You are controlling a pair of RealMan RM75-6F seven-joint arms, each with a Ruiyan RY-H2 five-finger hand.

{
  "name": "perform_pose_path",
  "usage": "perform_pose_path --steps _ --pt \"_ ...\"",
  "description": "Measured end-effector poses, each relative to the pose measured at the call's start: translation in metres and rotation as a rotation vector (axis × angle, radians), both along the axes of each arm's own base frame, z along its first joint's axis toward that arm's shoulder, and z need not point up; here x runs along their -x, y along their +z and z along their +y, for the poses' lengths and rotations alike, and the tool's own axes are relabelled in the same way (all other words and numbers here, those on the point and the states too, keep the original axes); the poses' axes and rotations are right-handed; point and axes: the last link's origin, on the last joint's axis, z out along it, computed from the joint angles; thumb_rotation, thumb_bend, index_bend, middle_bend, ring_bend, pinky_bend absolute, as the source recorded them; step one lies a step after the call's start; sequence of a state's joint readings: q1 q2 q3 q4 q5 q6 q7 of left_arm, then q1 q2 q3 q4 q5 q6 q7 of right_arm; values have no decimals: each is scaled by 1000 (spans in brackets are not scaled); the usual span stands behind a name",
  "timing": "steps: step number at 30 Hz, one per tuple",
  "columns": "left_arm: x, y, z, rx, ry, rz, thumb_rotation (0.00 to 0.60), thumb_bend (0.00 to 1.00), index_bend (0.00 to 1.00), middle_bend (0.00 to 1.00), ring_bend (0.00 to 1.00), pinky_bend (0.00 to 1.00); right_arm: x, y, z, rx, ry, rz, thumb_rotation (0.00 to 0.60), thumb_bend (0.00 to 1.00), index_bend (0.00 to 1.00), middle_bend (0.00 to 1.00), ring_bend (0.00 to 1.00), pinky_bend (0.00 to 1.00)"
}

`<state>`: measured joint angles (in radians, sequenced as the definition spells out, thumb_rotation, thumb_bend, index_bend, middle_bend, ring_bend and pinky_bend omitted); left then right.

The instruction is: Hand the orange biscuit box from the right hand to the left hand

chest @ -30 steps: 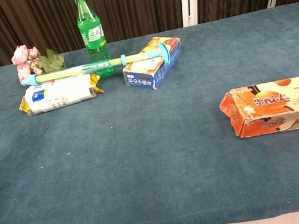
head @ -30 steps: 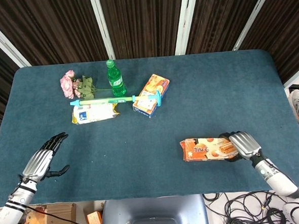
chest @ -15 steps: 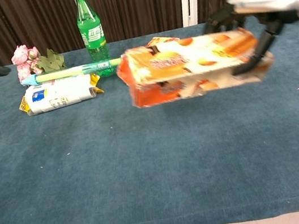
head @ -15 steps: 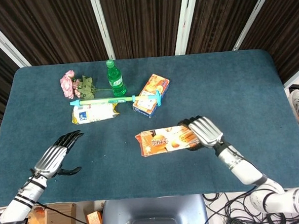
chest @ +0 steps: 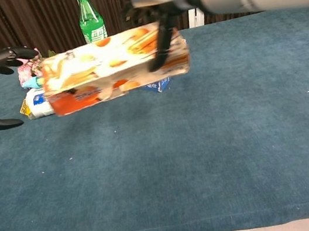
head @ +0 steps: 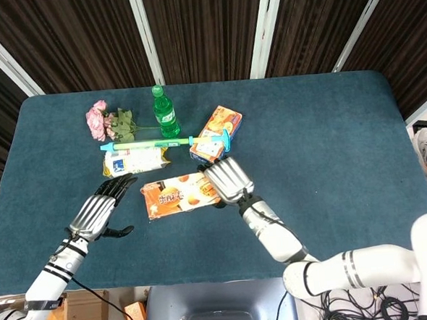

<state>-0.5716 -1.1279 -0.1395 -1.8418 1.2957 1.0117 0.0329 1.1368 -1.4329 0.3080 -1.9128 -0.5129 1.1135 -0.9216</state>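
I am carrying the orange biscuit box in my right hand, and over the last second it has come up off the near right of the tabletop and travelled left across the middle. Now the box is hanging in the air just right of my left hand, which has been advancing from the near left edge to meet it. To my mind the handover is about to begin: the box's left end is almost inside the waiting hand, though the two are not yet touching.

My right fingers are wrapping the right end of the box from above, clamping it firmly. My left fingers are spread wide with the thumb held apart below, holding nothing.

The box is lying lengthwise, left to right, slightly tilted, its printed top showing biscuits on an orange and cream ground. In the chest view it is blurring with motion, and the free end looks a little crumpled.

Beyond it are standing a green bottle and a second biscuit box.
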Motion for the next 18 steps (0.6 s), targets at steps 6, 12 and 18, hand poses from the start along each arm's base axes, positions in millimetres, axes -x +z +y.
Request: perform_pose_path --steps 6,12,18 --pt "-3 -4 8 -9 12 -21 600 196 0 0 0 88 -26 -21 6 2 7 -22 600 248 875 633 650 572" --pt "-6 -3 7 -6 8 -28 600 197 0 0 0 93 -36 -30 5 42 8 -17 600 248 882 640 654 572" --pt "-9 -4 7 1 5 -19 600 194 0 0 0 100 -44 -39 5 59 6 -32 600 248 890 647 664 572"
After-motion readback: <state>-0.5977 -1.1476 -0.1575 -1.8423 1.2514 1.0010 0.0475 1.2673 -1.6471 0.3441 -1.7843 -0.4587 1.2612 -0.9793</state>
